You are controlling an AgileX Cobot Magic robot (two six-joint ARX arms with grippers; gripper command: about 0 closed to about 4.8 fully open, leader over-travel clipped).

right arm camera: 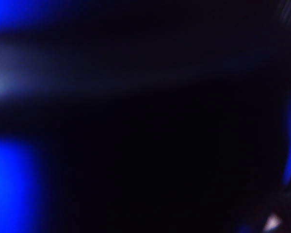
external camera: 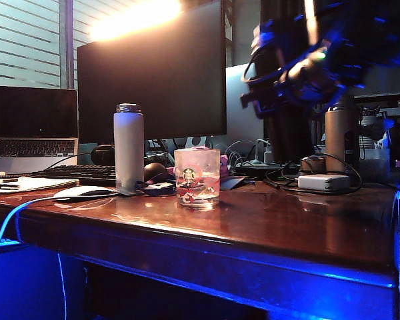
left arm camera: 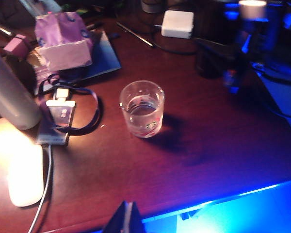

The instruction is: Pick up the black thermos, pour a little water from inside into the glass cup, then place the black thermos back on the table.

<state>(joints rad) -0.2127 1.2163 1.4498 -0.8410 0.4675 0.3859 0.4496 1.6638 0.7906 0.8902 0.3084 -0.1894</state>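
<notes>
Dark red-brown table [external camera: 267, 223], glossy enough to mirror the things on it, rounded at the front and washed blue along that edge. Near the middle, standing upright, the cup [external camera: 197, 178]: a short clear tumbler, round green logo and pink-red print on its wall, seen from above in the left wrist view as a thick rim with a faint ring low inside, possibly a waterline. Just to its left, a matte white flask [external camera: 129, 147] with a metal cap; far right, a bronze flask [external camera: 339, 137] behind a white charger [external camera: 323, 182] and a tangle of cables. Behind all this, a black monitor [external camera: 153, 73], a laptop [external camera: 33, 123] and a keyboard [external camera: 80, 173].

Left gripper [left arm camera: 127, 219] above the front edge, well apart from the cup – only a dark wedge cut off by the frame, fingers pressed together along a pale seam. Right gripper [external camera: 290, 80] lost in a motion-blurred dark mass high on the right, fingers impossible to judge. Right wrist view almost wholly black and featureless, blue at the margins – thermos not made out for certain anywhere.
</notes>
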